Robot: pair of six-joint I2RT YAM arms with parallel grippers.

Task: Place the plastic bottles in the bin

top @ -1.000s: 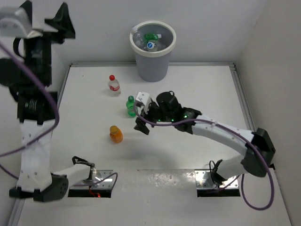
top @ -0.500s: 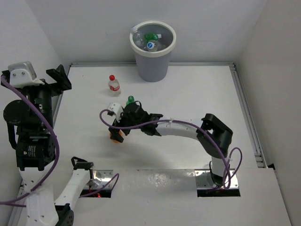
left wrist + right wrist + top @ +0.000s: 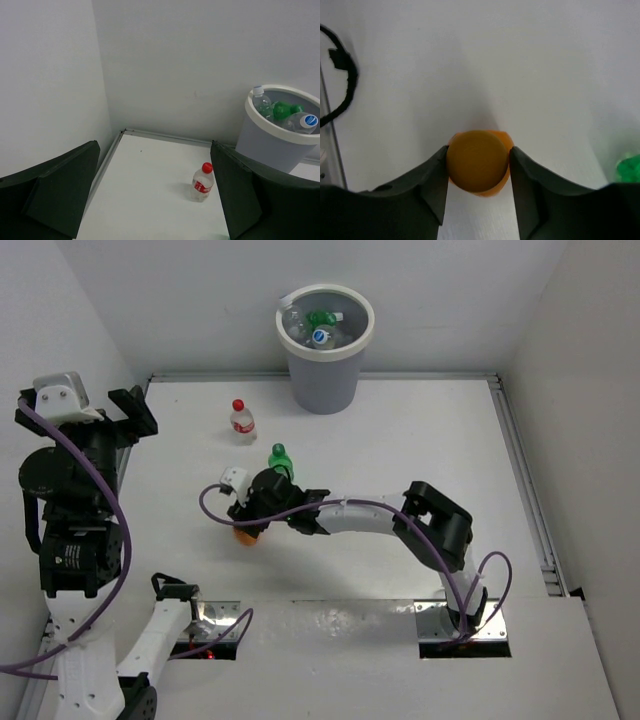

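Reaching across the tabletop (image 3: 420, 440), the right tool (image 3: 478, 155) sits low over the orange bottle (image 3: 478, 169), its two dark fingers (image 3: 432, 185) pressed against opposite sides of the bottle's round top, so it grips the bottle while the bottle stands upright on the tabletop. From above, this bottle (image 3: 243, 536) is mostly hidden under the right tool (image 3: 247, 518), well away from the bin (image 3: 322, 385), toward the arm bases and to its left. A green bottle (image 3: 279, 457) stands between that spot and the bin, just beside the right arm. A clear red-capped bottle (image 3: 241, 422) stands upright closer to the bin, off its left side. Inside the bin lie several clear bottles (image 3: 318, 337) and a green one (image 3: 322, 318). The left tool (image 3: 153, 145) is raised far left of the bin, spread wide and empty.
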